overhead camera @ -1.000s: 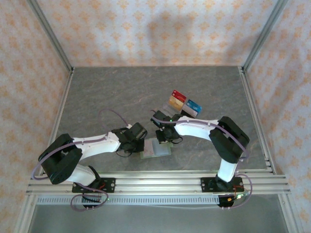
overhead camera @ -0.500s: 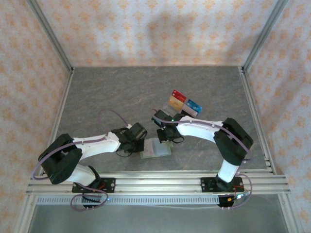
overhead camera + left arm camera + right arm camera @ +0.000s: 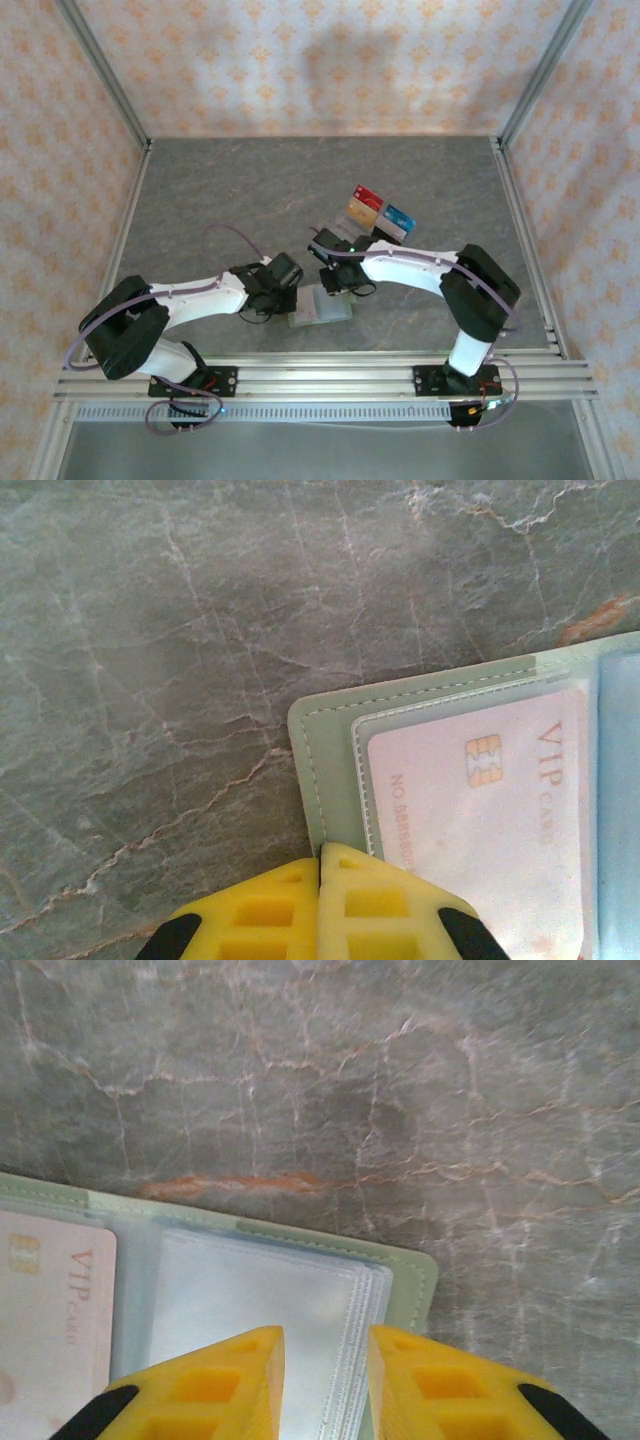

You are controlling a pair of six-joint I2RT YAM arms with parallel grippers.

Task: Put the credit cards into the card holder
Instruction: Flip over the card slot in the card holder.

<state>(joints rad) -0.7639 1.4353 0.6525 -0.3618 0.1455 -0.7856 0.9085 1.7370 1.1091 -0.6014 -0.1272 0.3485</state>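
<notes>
Three credit cards (image 3: 378,212), red, gold-orange and blue, lay clustered toward the far side of the table (image 3: 220,200), apart from the card holder (image 3: 322,306); the holder lay open and flat between the two arms, nearer the front edge. One pale card (image 3: 480,800) marked VIP sat in its left clear pocket; the right pocket (image 3: 260,1300) looked empty.

The left gripper (image 3: 320,858) had its jaws fully closed, tips together on the holder's green border, nothing between them; it was judged to be pinning the holder down. The right gripper (image 3: 325,1345) had its jaws a little apart just above the right pocket, with nothing held.

Risks, as judged:
- The left tips sat on a narrow strip of border; should they slip off, the holder would likely skid on the smooth stone when a card was pushed in.
- The pocket mouth lay flat, so a card edge might ride over it rather than enter.
- The right fingers, low over the sleeve, might snag the plastic on rising and flip the holder.
</notes>
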